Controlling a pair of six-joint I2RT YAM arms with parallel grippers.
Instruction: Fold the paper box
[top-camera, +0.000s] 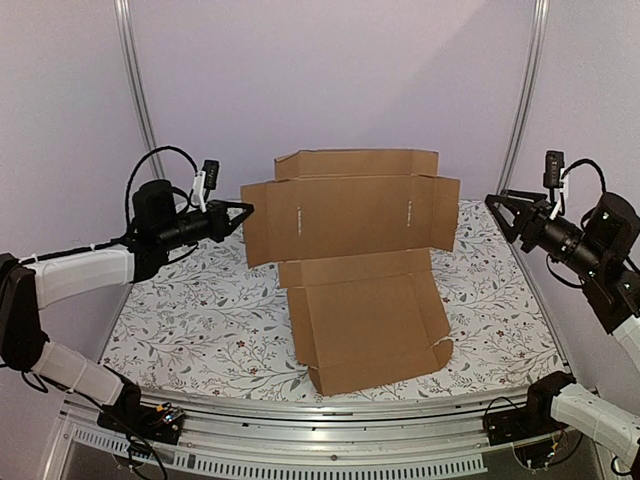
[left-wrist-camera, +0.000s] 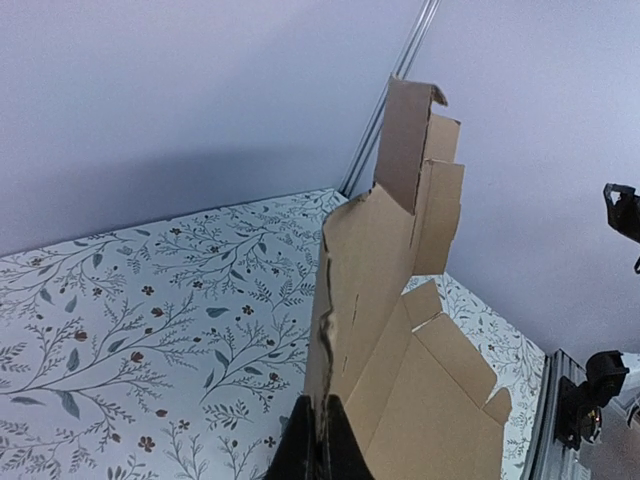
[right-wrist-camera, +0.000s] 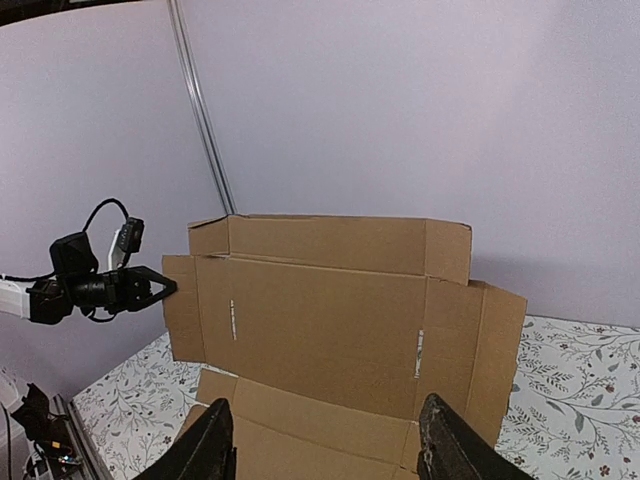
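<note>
Flowered desk (top-camera: 180, 320), from above: paper box (top-camera: 350, 260) sits mid-desk, base flat, back panel raised.
Left wrist: my left fingers (left-wrist-camera: 345, 450) pinch the raised panel's edge, holding it upright.
Right wrist: right fingers (right-wrist-camera: 210, 445) spread, clear of the cardboard; I judge the side flaps need folding next.

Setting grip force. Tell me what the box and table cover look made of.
The box: brown corrugated cardboard, matte and unprinted; crisp fold lines and a ragged raw edge show it. The cover: matte floral print, perhaps cloth or vinyl; cannot tell which.
</note>
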